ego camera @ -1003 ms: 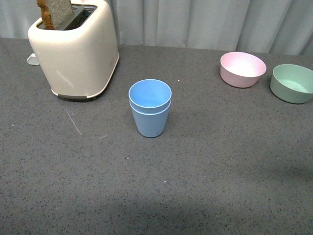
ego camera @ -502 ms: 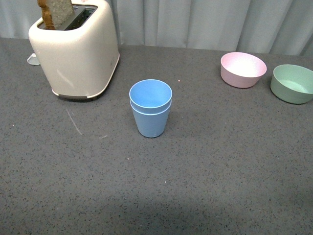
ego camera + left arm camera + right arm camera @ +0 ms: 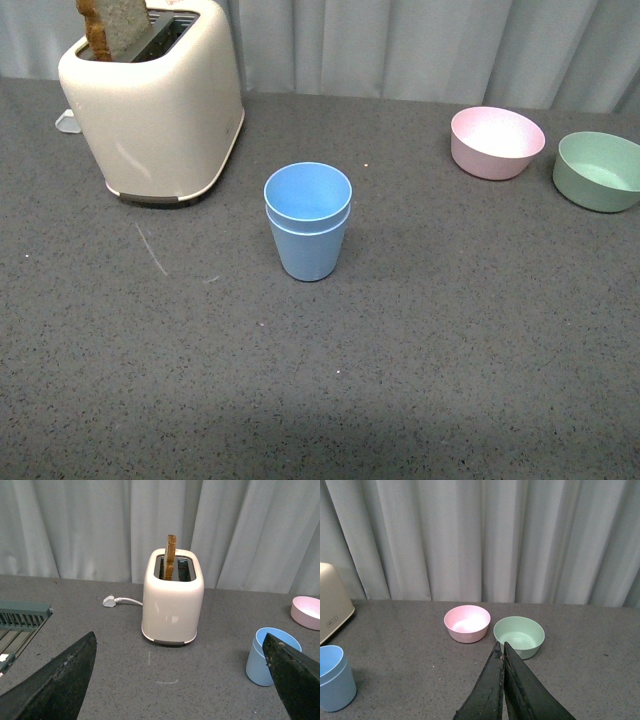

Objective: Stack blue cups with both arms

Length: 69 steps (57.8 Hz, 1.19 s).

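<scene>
**Blue cups nested, both sets of fingers clear of them**

Blue matte plastic is what we are dealing with: the two blue cups (image 3: pixel 307 222) stand nested, one rim showing just above the other, upright on the grey worktop (image 3: pixel 450 330). We judge them light, stiff and a little slick, so they would tip or skate under a sideways nudge. The tapered wall just below the rim is where we would take hold, squeezing gently.

In the left wrist view, the left gripper (image 3: pixel 180 680) has its fingers (image 3: pixel 55 682) spread wide and empty; the stack (image 3: pixel 270 656) sits just inside the far finger, beyond its tip, not touched. The toaster (image 3: pixel 172 602) with its slice of bread stands ahead between the fingers.

The right gripper (image 3: pixel 503 687) has its fingers pressed together with nothing between them. The cups (image 3: pixel 335 677) lie well off to one side of them, the pink bowl (image 3: pixel 467 623) and green bowl (image 3: pixel 519 636) ahead.
</scene>
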Each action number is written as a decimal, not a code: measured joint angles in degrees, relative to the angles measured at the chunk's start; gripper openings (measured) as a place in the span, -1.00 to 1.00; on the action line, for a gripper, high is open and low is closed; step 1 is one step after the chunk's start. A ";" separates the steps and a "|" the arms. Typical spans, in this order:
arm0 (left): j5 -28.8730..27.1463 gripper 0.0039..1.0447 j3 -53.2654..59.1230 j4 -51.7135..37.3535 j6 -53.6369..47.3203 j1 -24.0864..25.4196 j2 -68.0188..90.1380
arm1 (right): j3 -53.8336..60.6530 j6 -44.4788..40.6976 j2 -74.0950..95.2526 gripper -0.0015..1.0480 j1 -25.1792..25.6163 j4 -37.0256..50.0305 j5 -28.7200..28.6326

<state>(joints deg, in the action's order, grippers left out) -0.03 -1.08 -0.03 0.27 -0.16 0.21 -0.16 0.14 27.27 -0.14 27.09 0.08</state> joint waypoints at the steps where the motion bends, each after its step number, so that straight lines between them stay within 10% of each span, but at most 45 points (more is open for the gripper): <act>1: 0.02 0.88 0.00 0.00 0.00 0.00 0.00 | 0.00 0.00 -0.57 -0.98 0.00 -0.52 0.02; 61: 0.00 0.88 0.00 0.00 0.00 0.00 -0.02 | -0.02 -0.02 -27.02 -0.98 0.00 -26.97 -0.15; 69: 0.00 0.88 0.00 0.00 0.00 0.00 -0.02 | -0.02 -0.07 -27.02 -0.54 0.00 -26.99 -0.15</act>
<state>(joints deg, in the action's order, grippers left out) -0.03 -1.08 -0.03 0.27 -0.16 0.19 -0.19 0.08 0.25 -0.14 0.10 -0.08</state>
